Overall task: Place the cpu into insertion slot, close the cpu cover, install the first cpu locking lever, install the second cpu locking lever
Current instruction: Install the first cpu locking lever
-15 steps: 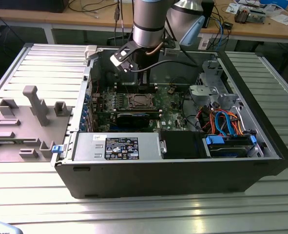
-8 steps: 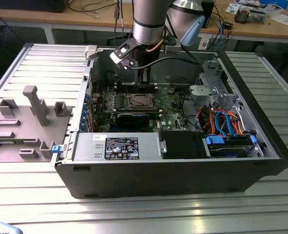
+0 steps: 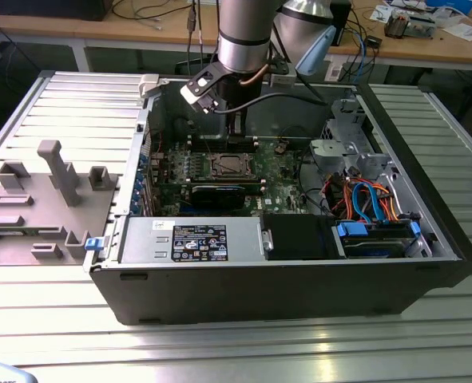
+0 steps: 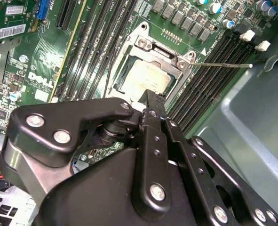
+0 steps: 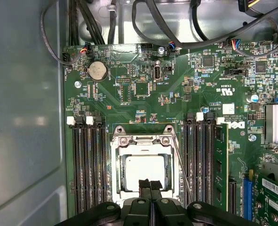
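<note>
Here, matte black gripper [image 5: 149,184] pinched together, seemingly empty, over flat pale square cpu [image 5: 143,168] within silvery cpu cover [image 5: 141,140].

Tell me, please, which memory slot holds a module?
The slot nearest the blue connector: a green module stands in it; the other slots are bare black.

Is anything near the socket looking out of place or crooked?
Yes. One thin lever sticks out from the cover's corner, slanting across the memory slots rather than lying along the frame. The cpu itself looks flat under the cover, with the shut gripper at its edge.
</note>
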Robot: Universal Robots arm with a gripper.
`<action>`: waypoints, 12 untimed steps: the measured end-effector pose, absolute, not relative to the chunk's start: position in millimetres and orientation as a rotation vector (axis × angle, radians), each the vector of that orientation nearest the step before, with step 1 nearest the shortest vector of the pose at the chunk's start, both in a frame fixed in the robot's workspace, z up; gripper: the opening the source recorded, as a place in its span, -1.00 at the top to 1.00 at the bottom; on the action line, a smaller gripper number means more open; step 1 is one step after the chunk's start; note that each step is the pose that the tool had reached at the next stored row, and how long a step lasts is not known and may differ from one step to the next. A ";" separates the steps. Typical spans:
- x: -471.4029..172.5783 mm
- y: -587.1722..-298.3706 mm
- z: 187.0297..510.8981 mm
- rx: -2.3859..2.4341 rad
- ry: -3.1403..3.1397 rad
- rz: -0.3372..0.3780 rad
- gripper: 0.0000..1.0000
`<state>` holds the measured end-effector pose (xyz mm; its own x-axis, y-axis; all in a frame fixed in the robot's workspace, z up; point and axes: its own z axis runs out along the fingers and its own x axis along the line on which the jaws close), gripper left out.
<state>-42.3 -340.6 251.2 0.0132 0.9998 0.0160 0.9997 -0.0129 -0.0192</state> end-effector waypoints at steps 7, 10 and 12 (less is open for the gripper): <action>-42.3 -340.7 251.2 -2.164 -2.243 0.004 0.79; -42.3 -340.6 251.2 -2.137 -2.269 0.005 0.79; -42.4 -340.7 251.3 -2.121 -2.284 0.005 0.79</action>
<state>-42.4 -340.7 251.3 -0.0738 0.9971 0.0159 0.9971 0.0741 -0.0193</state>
